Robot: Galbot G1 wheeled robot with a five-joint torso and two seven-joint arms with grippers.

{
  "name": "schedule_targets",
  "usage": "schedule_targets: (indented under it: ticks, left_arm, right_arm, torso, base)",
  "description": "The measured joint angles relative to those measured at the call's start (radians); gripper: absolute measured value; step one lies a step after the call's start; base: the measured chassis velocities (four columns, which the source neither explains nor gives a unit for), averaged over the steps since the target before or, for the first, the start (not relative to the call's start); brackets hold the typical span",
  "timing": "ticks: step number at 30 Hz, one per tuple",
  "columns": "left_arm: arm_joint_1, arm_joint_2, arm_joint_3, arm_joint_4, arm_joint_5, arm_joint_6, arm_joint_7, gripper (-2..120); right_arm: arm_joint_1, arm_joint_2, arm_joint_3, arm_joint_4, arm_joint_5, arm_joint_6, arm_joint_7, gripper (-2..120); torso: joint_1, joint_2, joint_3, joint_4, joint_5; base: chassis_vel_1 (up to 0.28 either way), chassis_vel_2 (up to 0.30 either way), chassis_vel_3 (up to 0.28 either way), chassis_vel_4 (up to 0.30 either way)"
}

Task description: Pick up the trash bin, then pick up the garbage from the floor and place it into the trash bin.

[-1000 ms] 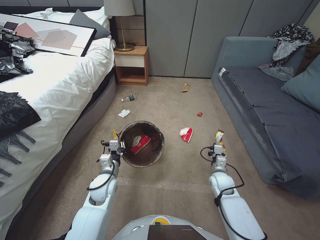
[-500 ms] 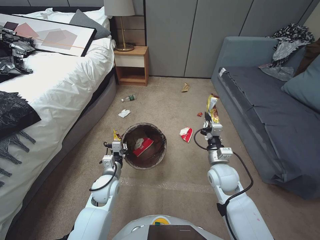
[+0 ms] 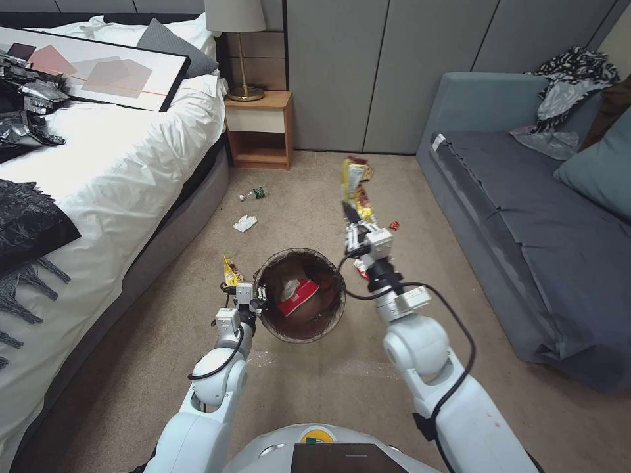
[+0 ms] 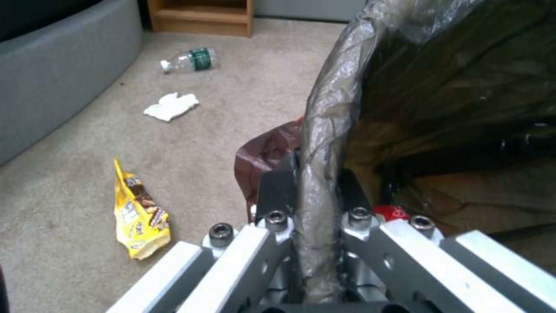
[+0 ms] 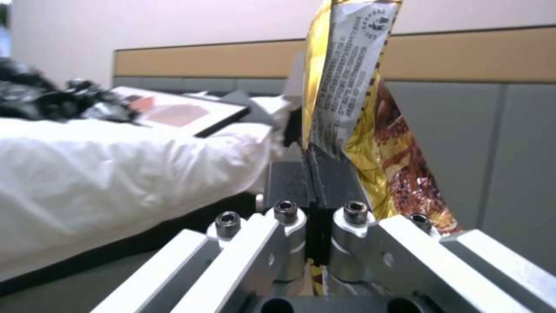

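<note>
Nearby, bottle [image 3: 254,194], tissue [image 3: 244,223], perhaps a carton [image 3: 361,266] behind right arm.

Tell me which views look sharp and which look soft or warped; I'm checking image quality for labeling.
Head view: evenly lit, sharp, wide-angle bending at the edges. Left wrist view: the trash bin rim clamped in the left gripper is blurred, the floor clearer. Right wrist view: the yellow wrapper readable, the bed behind soft.

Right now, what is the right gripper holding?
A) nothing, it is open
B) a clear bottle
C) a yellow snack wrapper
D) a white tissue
C: the right gripper is shut on the yellow snack wrapper, held upright beside the trash bin, whose rim the left gripper clamps; the bottle and tissue lie on the floor.
</note>
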Motion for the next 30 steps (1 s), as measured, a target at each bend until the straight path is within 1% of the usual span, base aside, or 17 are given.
schedule_targets:
  ticks: [1,4,5,7,13,20,26,30]
  left_arm:
    - [0.0,0.0,0.0,0.0,0.0,0.0,0.0,2]
    - [0.002,-0.002,0.007,-0.002,0.0,0.004,-0.001,2]
    - [0.002,-0.002,0.007,-0.002,0.0,0.004,-0.001,2]
    - [0.003,-0.004,0.015,-0.004,-0.001,0.007,-0.001,2]
    - [0.003,-0.012,0.031,-0.004,-0.009,0.016,-0.004,2]
    - [-0.003,-0.012,0.035,-0.01,-0.031,0.031,-0.018,2]
    - [-0.003,-0.012,0.045,-0.032,-0.082,0.077,-0.05,2]
    - [-0.005,-0.01,0.046,-0.038,-0.092,0.088,-0.062,2]
  right_arm:
    - [0.0,0.0,0.0,0.0,0.0,0.0,0.0,0]
    - [0.02,0.022,-0.064,-0.042,-0.02,-0.002,0.0,0]
    - [0.02,0.022,-0.064,-0.042,-0.02,-0.002,0.0,0]
    - [0.029,0.036,-0.101,-0.075,-0.03,-0.002,0.002,0]
    - [0.038,0.054,-0.149,-0.14,-0.046,0.005,0.011,0]
    - [0.017,0.058,-0.155,-0.17,-0.054,0.022,0.013,0]
    - [-0.026,0.063,-0.154,-0.186,-0.064,0.04,0.016,0]
    - [-0.06,0.064,-0.153,-0.195,-0.078,0.055,0.016,0]
  torso:
    - [0.0,0.0,0.0,0.0,0.0]
    - [0.0,0.0,0.0,0.0,0.0]
    - [0.0,0.0,0.0,0.0,0.0]
    - [0.0,0.0,0.0,0.0,0.0]
    - [0.0,0.0,0.0,0.0,-0.0001]
    - [0.0,0.0,0.0,-0.0002,0.0]
    - [0.0,0.0,0.0,-0.0001,0.0]
    - [0.0,0.0,0.0,-0.0002,0.0]
  base:
    - [0.0,0.0,0.0,0.0]
    - [0.0,0.0,0.0,0.0]
    - [0.0,0.0,0.0,0.0]
    - [0.0,0.0,0.0,0.0]
    - [0.0,0.0,0.0,0.0]
    - [0.0,0.0,0.0,0.0]
    - [0.0,0.0,0.0,0.0]
    - [0.0,0.0,0.0,0.0]
